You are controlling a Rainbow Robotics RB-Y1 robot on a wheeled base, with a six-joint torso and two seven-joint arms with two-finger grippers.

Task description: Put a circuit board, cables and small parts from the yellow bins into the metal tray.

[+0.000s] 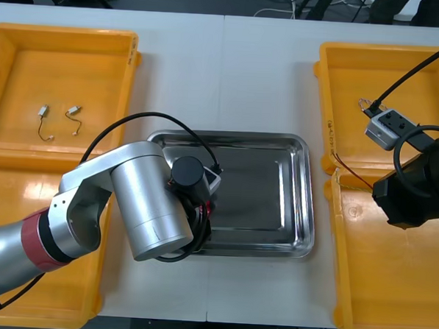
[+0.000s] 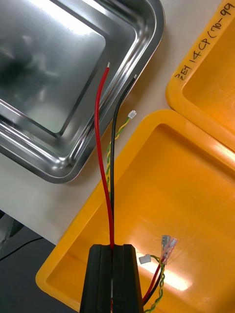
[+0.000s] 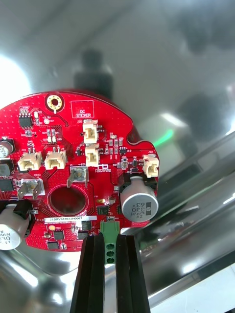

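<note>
My left gripper (image 3: pixel 110 238) is shut on the green connector at the edge of a round red circuit board (image 3: pixel 73 161), held just above the floor of the metal tray (image 3: pixel 166 54). In the front view the left arm (image 1: pixel 147 201) covers the tray's (image 1: pixel 303 206) left part, and a bit of the red board (image 1: pixel 211 206) peeks out beneath it. My right gripper (image 2: pixel 112 249) is shut on a bundle of cables (image 2: pixel 104 146): red, black and a twisted yellow-green one. It hangs over the near right bin (image 2: pixel 171 186), and the cable ends reach toward the tray's rim (image 2: pixel 73 164).
Two small metal parts (image 1: pixel 44 118) with short wires lie in the far left yellow bin (image 1: pixel 64 35). More cable ends with connectors (image 2: pixel 166 247) hang beside my right fingers. The right arm (image 1: pixel 417 189) spans the right bins (image 1: pixel 342 64). The near left bin (image 1: pixel 4 190) lies under my left arm.
</note>
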